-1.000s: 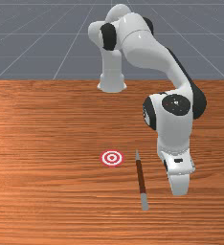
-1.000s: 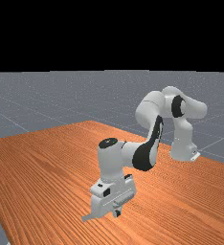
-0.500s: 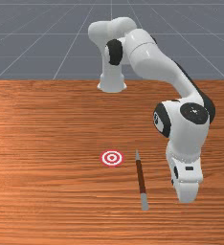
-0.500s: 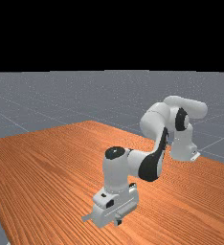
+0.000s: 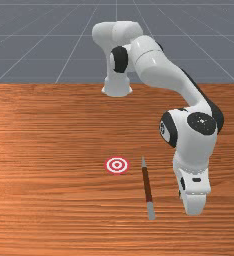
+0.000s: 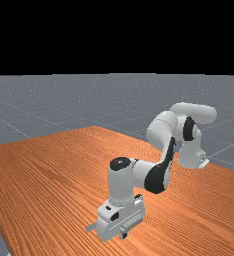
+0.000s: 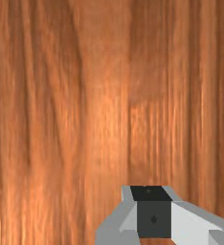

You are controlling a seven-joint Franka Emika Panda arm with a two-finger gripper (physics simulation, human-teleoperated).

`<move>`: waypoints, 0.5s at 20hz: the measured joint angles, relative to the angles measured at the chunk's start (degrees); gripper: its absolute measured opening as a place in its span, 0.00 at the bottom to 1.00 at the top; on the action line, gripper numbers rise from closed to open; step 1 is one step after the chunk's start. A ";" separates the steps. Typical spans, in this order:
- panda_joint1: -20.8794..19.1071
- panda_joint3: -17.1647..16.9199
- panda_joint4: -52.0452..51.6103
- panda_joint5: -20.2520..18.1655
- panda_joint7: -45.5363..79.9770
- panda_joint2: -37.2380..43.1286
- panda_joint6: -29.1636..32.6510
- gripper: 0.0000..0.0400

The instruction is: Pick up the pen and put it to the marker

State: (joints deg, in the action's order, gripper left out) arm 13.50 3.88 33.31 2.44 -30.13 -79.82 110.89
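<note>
We list, in the front view: pen (image 5: 147, 185), reddish-brown shaft, grey at far tip and near end. Marker (image 5: 107, 165), left of it: concentric red and white rings. Table (image 5: 49, 125): orange-brown, darker wood-grain streaks running left to right. Arm (image 5: 156, 67): white, black joint sections. Floor (image 5: 39, 45), far: blue-grey, pale lines.
</note>
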 joint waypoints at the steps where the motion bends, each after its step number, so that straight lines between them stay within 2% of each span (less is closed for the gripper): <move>1: 0.00 0.00 0.00 0.00 0.00 0.00 0.00 0.00; 2: 0.08 -0.26 0.38 0.29 0.13 0.00 2.35 0.00; 4: 0.00 0.00 0.00 0.00 0.00 0.00 0.00 0.00; 5: -0.64 0.48 3.63 0.58 -4.33 1.84 1.54 0.00; 10: -4.82 0.37 14.97 0.66 -8.25 8.01 6.65 0.00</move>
State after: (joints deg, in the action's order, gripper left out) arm 8.68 4.24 48.28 3.10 -38.38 -71.82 117.54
